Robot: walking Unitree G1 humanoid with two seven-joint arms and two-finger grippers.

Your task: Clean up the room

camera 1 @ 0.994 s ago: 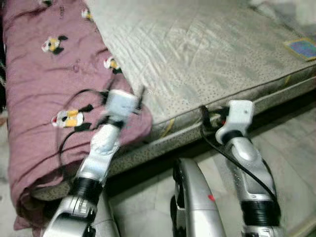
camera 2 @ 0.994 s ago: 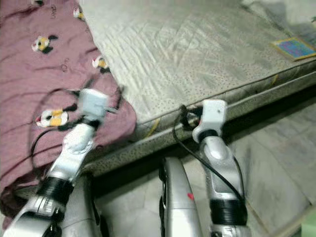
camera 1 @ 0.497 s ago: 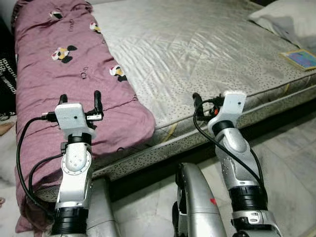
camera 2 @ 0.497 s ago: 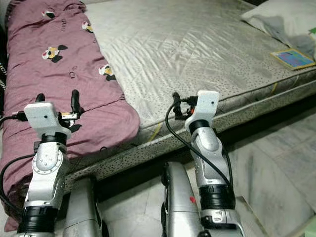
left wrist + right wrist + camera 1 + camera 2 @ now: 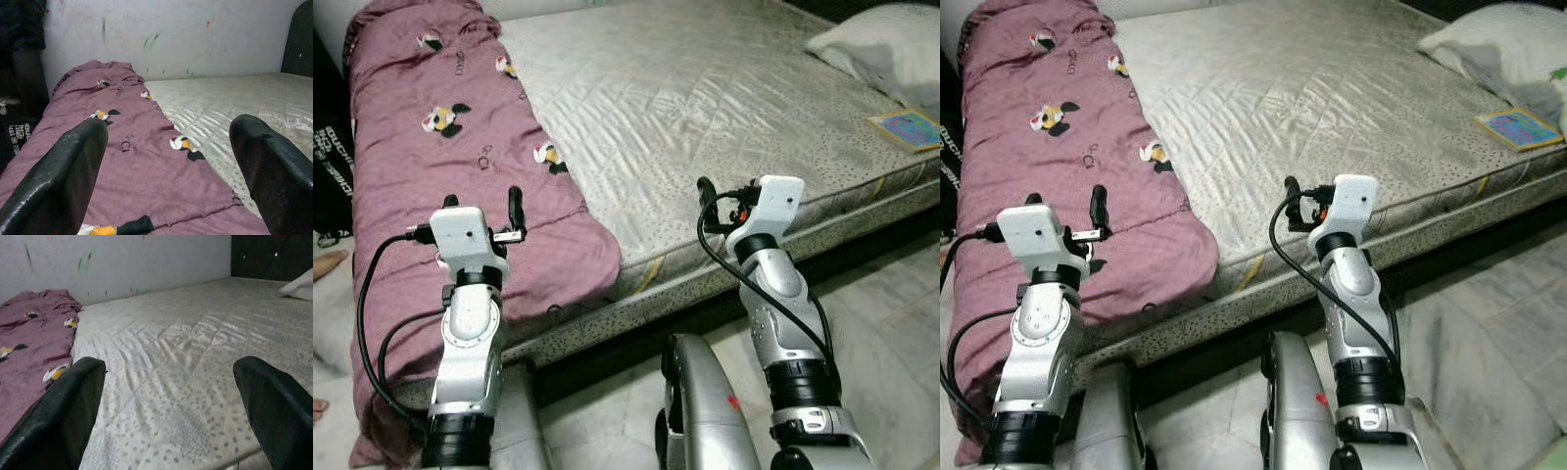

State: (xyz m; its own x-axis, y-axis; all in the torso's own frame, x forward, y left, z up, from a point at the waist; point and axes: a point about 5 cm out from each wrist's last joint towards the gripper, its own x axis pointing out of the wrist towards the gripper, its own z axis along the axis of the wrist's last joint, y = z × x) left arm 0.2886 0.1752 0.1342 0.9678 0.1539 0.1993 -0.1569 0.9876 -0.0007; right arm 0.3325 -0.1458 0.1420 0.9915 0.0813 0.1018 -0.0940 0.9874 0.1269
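Note:
A maroon blanket (image 5: 440, 147) with small cartoon prints lies bunched along the left side of a bare grey quilted mattress (image 5: 705, 108). Its near end hangs over the mattress edge. My left gripper (image 5: 481, 200) hovers open just above the blanket's near end, and the left wrist view looks along the blanket (image 5: 142, 161) between the two fingers (image 5: 63, 176). My right gripper (image 5: 732, 192) stands open at the mattress's near edge, over bare mattress (image 5: 186, 382) with nothing between its fingers.
A white pillow (image 5: 881, 49) and a flat colourful book (image 5: 911, 127) lie at the bed's far right. Pale marble floor (image 5: 891, 294) runs along the bed's near side. A black bag (image 5: 328, 166) and what looks like a person's foot (image 5: 325, 264) are at the far left.
The view has shifted and shows more of the bed. My left arm has swung left and steadied over the blanket. The right gripper stays at the mattress edge.

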